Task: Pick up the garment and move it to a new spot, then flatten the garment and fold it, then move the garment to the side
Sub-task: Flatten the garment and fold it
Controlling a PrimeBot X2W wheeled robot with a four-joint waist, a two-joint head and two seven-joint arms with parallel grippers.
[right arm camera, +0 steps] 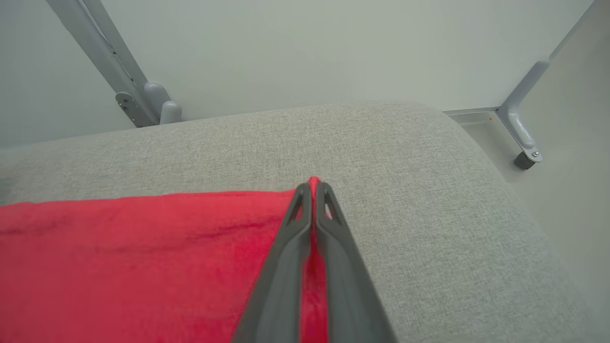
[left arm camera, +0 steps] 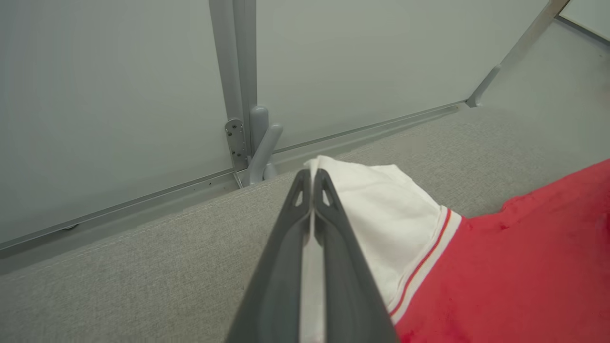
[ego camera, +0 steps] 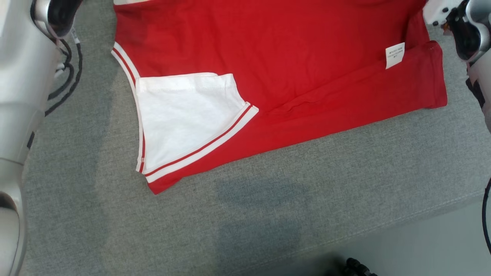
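The garment (ego camera: 276, 65) is a red shirt with white sleeves edged in red and white stripes, spread on the grey cushion (ego camera: 268, 214). One white sleeve (ego camera: 180, 115) lies folded over near its left edge, and a white label (ego camera: 394, 55) shows at the right. In the left wrist view my left gripper (left arm camera: 313, 177) is shut on white sleeve fabric (left arm camera: 381, 219), which runs between its fingers. My right gripper (right arm camera: 313, 186) is shut on the garment's red edge (right arm camera: 143, 257), with red cloth pinched between the fingers at the far corner.
My pale left arm (ego camera: 23, 96) with black cables fills the left side of the head view, and the right arm's housing (ego camera: 468, 30) sits at the top right. Grey wall panels and metal frame posts (left arm camera: 238, 95) stand behind the cushion. The cushion's front edge (ego camera: 422, 226) drops to the floor.
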